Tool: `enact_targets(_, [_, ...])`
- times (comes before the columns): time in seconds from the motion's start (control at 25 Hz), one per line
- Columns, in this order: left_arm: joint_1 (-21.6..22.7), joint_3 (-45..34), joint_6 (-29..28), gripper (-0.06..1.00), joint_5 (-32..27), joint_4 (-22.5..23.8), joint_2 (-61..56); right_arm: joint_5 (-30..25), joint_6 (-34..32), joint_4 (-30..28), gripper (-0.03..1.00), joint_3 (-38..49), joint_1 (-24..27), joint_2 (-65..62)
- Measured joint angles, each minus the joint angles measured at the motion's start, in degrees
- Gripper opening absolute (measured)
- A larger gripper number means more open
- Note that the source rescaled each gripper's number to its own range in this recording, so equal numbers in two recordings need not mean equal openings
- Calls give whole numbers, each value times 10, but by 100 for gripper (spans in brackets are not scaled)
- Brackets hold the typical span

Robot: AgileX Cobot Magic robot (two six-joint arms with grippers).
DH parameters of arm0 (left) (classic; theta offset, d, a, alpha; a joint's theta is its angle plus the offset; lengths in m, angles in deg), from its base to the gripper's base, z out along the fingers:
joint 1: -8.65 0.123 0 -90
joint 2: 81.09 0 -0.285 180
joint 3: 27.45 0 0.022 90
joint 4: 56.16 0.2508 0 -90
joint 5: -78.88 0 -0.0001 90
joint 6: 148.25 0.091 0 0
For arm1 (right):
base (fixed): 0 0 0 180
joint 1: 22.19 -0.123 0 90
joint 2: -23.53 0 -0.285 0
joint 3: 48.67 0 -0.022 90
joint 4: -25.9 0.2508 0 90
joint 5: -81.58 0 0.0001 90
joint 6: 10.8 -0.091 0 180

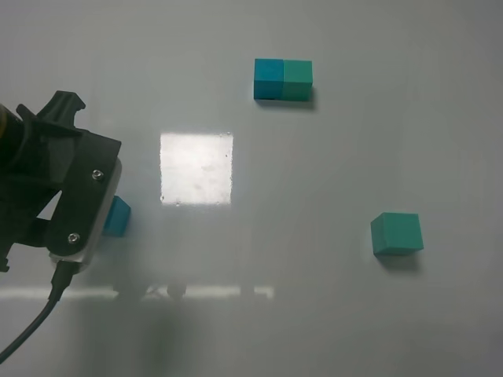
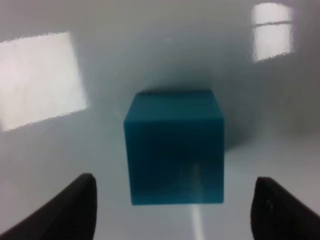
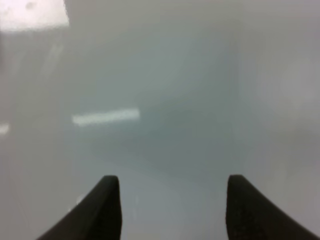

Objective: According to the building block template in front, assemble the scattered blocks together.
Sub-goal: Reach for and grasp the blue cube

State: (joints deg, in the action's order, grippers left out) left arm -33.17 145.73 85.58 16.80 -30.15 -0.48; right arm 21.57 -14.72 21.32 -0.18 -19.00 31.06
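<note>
The template, a cyan-blue cube joined flush to a teal-green cube, lies at the back middle of the table. The loose teal-green cube sits alone at the right. The loose cyan-blue cube at the left is half hidden under my left arm. In the left wrist view this blue cube sits on the table just ahead of my open left gripper, between the lines of its two fingertips, apart from both. My right gripper is open and empty over bare table.
The table is a glossy grey-white surface with a bright square window reflection left of centre. The left arm's cable trails toward the front left corner. The right arm is outside the exterior high view.
</note>
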Motion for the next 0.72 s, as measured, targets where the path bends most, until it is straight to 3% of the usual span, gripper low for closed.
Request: enact_targets(0.72, [0,0,-37,79,27,21,70,0,0,0,9,0,0,0])
